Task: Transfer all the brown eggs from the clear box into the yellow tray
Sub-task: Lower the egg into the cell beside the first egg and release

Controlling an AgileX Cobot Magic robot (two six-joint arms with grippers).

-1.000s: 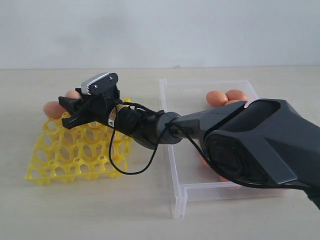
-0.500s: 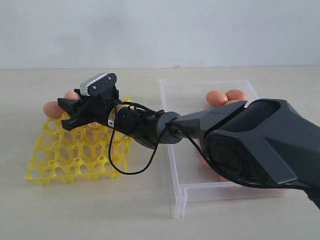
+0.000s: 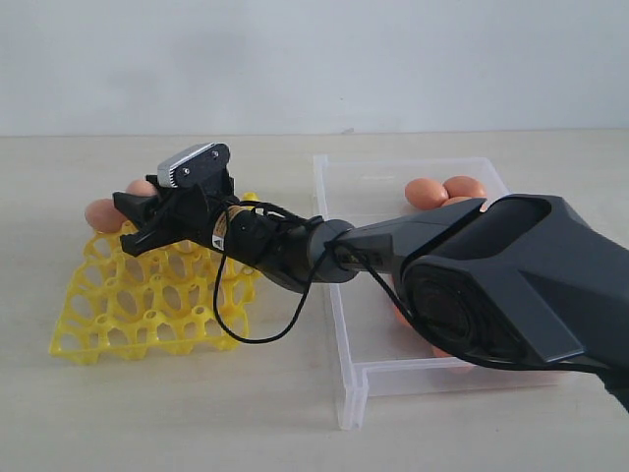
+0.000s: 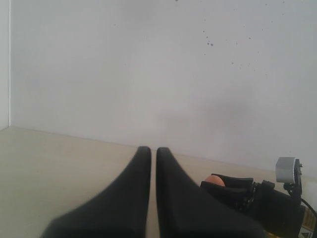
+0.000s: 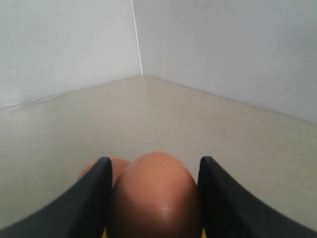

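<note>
My right gripper (image 3: 138, 222) reaches across to the far left corner of the yellow tray (image 3: 118, 305). It is part open around a brown egg (image 5: 156, 193), with a finger at each side. Another egg (image 5: 118, 166) shows just behind the first one. That other egg sits at the tray's back edge, beside the gripper. The clear box (image 3: 354, 379) lies to the right with more eggs (image 3: 426, 192) (image 3: 464, 186) at its far side; the arm hides others. My left gripper (image 4: 149, 151) is shut and empty, and it is out of the exterior view.
The right arm's large black housing (image 3: 511, 285) covers much of the clear box. A black cable (image 3: 257, 334) loops down from the wrist over the tray's right edge. In the left wrist view, bare table (image 4: 59, 168) runs to a white wall (image 4: 148, 74).
</note>
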